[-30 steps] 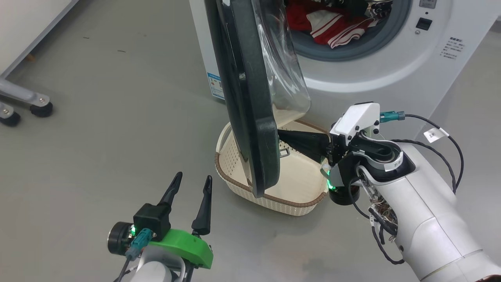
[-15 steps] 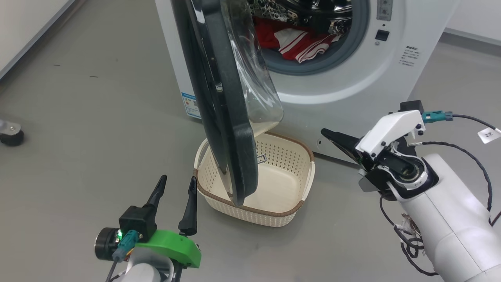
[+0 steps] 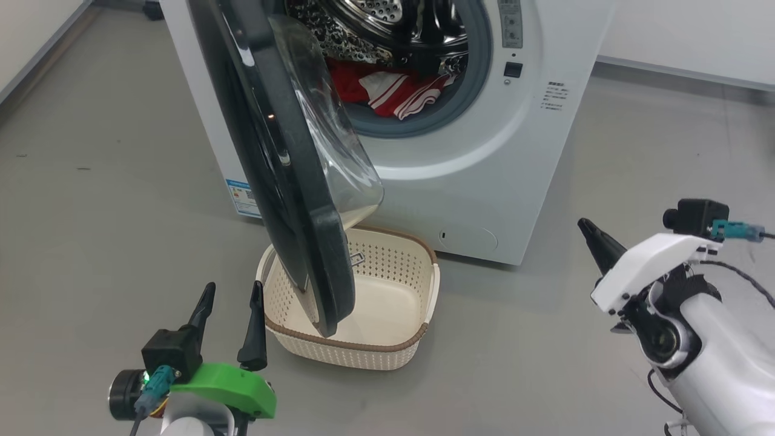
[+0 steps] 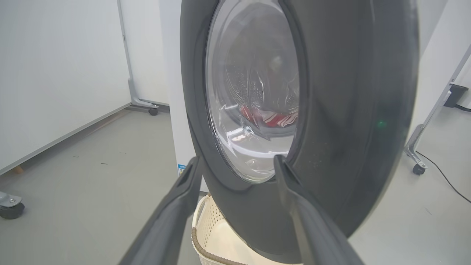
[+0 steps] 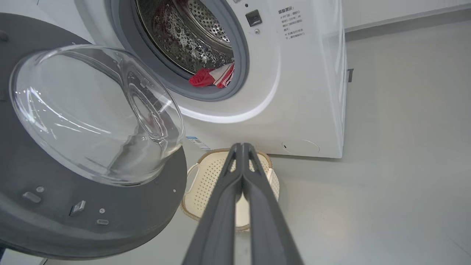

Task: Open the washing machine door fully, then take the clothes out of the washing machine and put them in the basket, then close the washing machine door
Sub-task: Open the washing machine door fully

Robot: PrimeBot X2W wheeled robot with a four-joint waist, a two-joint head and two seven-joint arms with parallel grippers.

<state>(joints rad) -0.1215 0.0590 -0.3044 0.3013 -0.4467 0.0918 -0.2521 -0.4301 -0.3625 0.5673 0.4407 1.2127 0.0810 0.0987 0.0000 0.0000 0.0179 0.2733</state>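
Observation:
The washing machine [image 3: 496, 181] stands with its washing machine door [image 3: 284, 181] swung out edge-on toward me, its lower rim hanging over the basket [image 3: 339, 354] on the floor. Red and red-and-white clothes [image 3: 393, 91] lie in the drum mouth. My left gripper [image 3: 234, 284] is open, just left of the basket. In the left wrist view, the left gripper [image 4: 237, 159] points at the door's [image 4: 349, 110] outer face. My right gripper [image 3: 586, 225] is shut and empty, well right of the door. In the right wrist view, the right gripper [image 5: 241, 145] points at the basket [image 5: 206, 176].
Grey floor spreads out on both sides of the machine. A white wall [image 3: 696, 36] runs behind at the right. A wheeled frame leg [image 4: 415, 167] and a cable stand right of the door, and a caster [image 4: 11, 209] sits at the far left.
My right gripper has pulled back from the door's inner side over the basket to open floor at the right. The head camera has shifted, showing more of the machine. The left gripper stays open.

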